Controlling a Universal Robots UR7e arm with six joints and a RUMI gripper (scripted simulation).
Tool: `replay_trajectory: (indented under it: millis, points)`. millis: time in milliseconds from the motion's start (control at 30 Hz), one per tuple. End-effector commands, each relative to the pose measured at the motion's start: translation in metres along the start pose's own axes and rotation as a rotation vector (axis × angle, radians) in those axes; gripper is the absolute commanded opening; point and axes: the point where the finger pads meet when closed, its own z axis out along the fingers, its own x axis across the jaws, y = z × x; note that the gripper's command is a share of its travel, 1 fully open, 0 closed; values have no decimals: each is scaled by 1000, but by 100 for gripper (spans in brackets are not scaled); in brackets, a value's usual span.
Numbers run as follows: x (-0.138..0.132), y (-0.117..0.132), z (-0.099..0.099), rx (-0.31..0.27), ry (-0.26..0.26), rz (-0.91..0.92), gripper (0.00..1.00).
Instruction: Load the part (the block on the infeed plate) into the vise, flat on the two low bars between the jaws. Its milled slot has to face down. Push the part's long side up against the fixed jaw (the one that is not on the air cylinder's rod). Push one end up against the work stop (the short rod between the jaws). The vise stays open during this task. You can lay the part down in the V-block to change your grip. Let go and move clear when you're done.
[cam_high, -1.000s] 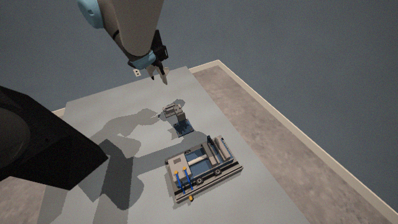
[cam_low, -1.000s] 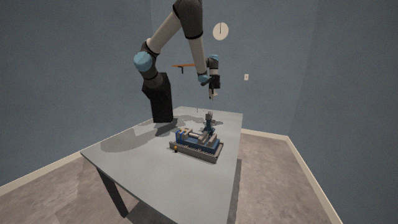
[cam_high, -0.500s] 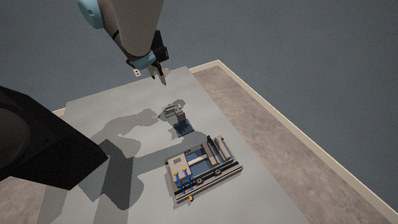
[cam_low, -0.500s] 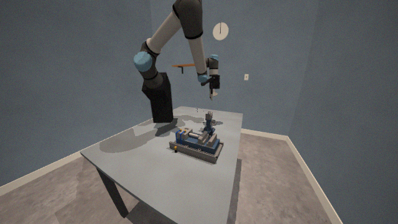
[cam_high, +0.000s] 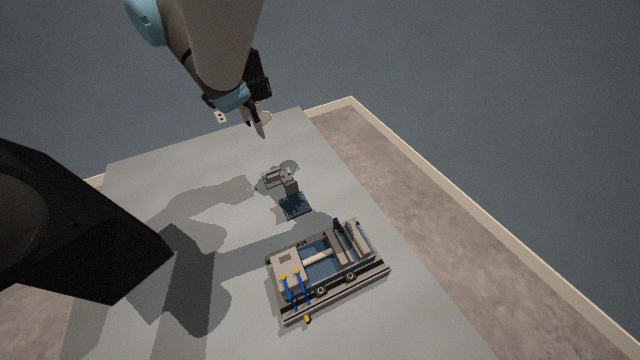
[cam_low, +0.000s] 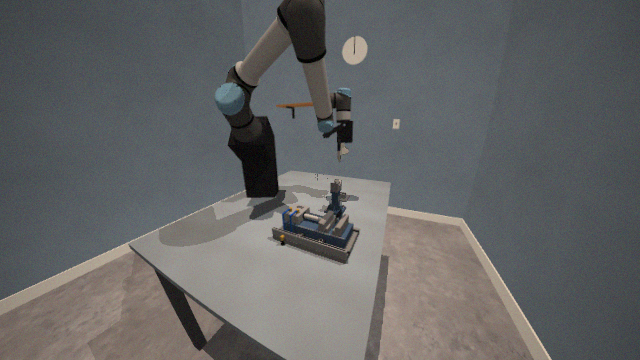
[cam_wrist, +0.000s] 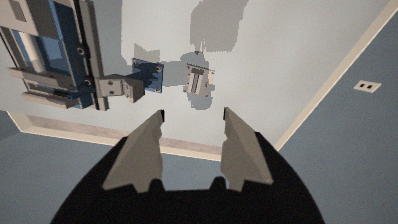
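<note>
We see matt, smooth grey tabletop; dull metal-looking vise; mottled, stone-like floor.

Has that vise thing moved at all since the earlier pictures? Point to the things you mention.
No. Against the edge of the table (cam_high: 400, 305) (cam_low: 240, 280) (cam_wrist: 155, 25), the vise (cam_high: 287, 265) (cam_low: 312, 232) (cam_wrist: 69, 35) sits exactly where it did.
</note>
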Motion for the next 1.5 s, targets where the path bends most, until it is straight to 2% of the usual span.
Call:
replay_trajectory:
  millis: [0,1467]
  points:
    - [-1,-2,1,5,-2,93,51]
    - [2,-1,1,4,-3,574,51]
